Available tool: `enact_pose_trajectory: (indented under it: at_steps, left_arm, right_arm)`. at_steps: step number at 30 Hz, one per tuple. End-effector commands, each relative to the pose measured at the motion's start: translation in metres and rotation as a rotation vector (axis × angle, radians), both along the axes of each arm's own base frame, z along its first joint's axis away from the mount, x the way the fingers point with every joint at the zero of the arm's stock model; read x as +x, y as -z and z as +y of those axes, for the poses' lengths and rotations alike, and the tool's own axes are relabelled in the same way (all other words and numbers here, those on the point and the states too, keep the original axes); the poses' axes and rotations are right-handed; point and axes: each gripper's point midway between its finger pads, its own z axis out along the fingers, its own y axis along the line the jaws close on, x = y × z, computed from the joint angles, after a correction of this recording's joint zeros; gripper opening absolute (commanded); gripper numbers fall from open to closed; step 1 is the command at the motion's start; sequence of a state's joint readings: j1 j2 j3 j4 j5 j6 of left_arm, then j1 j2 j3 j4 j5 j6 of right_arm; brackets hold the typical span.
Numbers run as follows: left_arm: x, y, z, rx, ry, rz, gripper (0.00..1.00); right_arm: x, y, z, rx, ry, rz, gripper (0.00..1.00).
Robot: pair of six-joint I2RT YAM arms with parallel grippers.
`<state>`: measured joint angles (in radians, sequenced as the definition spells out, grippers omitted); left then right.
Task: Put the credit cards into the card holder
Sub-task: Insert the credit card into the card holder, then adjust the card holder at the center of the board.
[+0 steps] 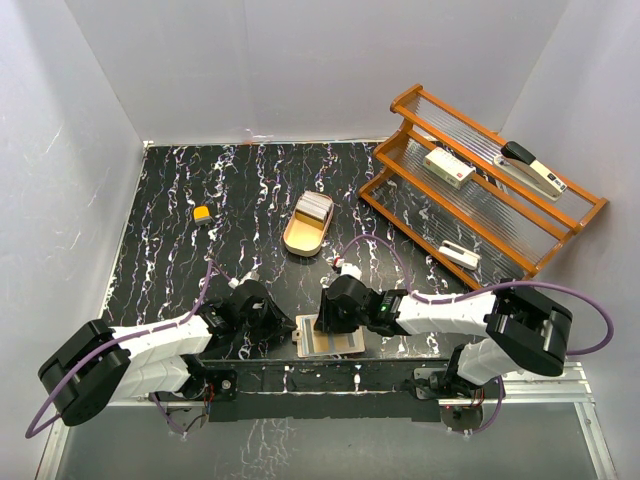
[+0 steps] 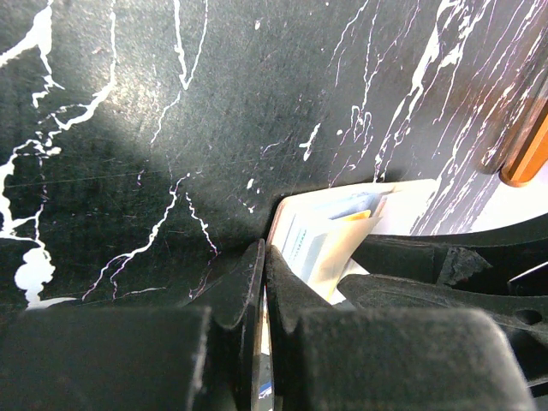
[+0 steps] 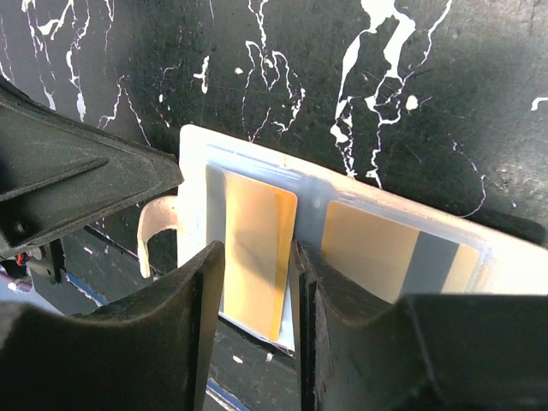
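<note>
On the tabletop [image 1: 200, 180], the open card holder [image 3: 201, 197] lay just beyond the right fingers [image 3: 184, 308], its left edge apparently pinched by the closed left fingers [image 2: 244, 291]. Seating looked in hand. A yellowish credit card [image 3: 257, 257] sat between the narrow-set right fingers, grip uncertain. It needed pushing squarely into its slot.

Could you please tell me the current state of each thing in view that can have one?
card holder: open, inner slots facing up, at the table's near edge.
card: partly slid into a holder slot.
left gripper: shut, apparently pinching the holder's edge.
right gripper: jaws either side of that card; grip unclear.
gold tray: holding more cards.
</note>
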<state>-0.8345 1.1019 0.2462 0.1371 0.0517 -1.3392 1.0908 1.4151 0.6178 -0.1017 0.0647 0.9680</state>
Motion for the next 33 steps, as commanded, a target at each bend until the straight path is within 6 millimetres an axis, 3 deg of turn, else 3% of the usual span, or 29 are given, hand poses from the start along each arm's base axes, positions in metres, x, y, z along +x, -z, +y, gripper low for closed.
enact_pose_trajectory:
  at_steps: [1, 5, 12, 15, 22, 33]
  left_arm:
    - [-0.008, 0.015, 0.015, 0.077, -0.010, 0.033, 0.00]
    - [-0.006, 0.014, 0.017, 0.081, -0.020, 0.022, 0.00]
    - [-0.004, 0.011, 0.019, 0.099, -0.025, 0.017, 0.00]
    - [-0.005, 0.010, 0.020, 0.097, -0.030, 0.011, 0.00]
    - [-0.004, 0.010, 0.019, 0.100, -0.025, 0.012, 0.00]
    - [0.003, -0.004, 0.011, 0.118, 0.025, -0.017, 0.00]
  right_arm:
    - [0.007, -0.025, 0.027, 0.119, -0.019, -0.033, 0.33]
    - [0.010, -0.021, 0.020, 0.093, -0.009, -0.057, 0.36]
    - [0.024, -0.048, -0.009, -0.010, 0.035, -0.143, 0.50]
    - [0.024, -0.049, -0.028, -0.067, 0.069, -0.148, 0.53]
    - [0.016, -0.029, -0.067, -0.185, 0.127, -0.128, 0.52]
    - [0.007, 0.009, -0.084, -0.275, 0.133, -0.078, 0.48]
